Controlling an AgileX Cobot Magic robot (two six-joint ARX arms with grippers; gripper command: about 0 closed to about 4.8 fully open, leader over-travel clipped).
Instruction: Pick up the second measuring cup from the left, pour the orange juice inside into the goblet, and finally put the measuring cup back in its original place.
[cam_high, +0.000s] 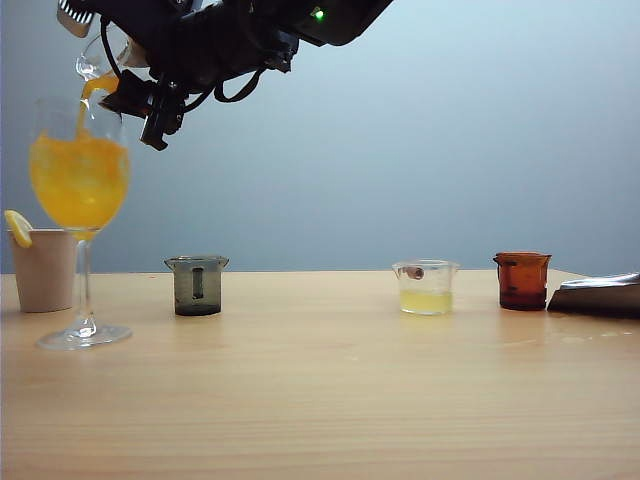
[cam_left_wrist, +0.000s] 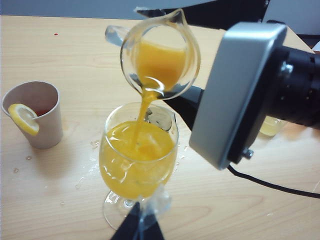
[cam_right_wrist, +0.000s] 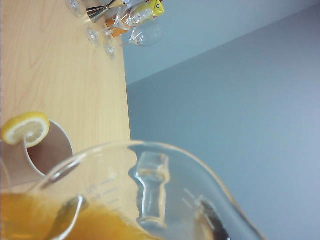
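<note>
The second measuring cup (cam_high: 100, 55) (cam_left_wrist: 160, 55) (cam_right_wrist: 150, 190) hangs tilted above the goblet (cam_high: 84, 280) (cam_left_wrist: 107, 137), spout down. My right gripper (cam_high: 108, 62) (cam_right_wrist: 139, 219) has reached across to the far left and is shut on the cup. A thin stream of orange juice (cam_high: 90, 95) (cam_left_wrist: 145, 100) runs from the spout into the goblet's bowl, which is more than half full of orange liquid. Some juice is still in the cup. The goblet stands upright on the table. My left gripper (cam_left_wrist: 137, 227) hangs in the air near the goblet, its dark fingers together with nothing between them.
A beige cup with a lemon slice (cam_high: 42, 270) (cam_left_wrist: 35, 117) stands just beside the goblet. Along the table stand a smoky grey cup (cam_high: 197, 285), a clear cup of pale yellow liquid (cam_high: 426, 288) and an amber cup (cam_high: 522, 280). A metallic object (cam_high: 600, 295) lies far right. Droplets (cam_left_wrist: 85, 175) dot the wood.
</note>
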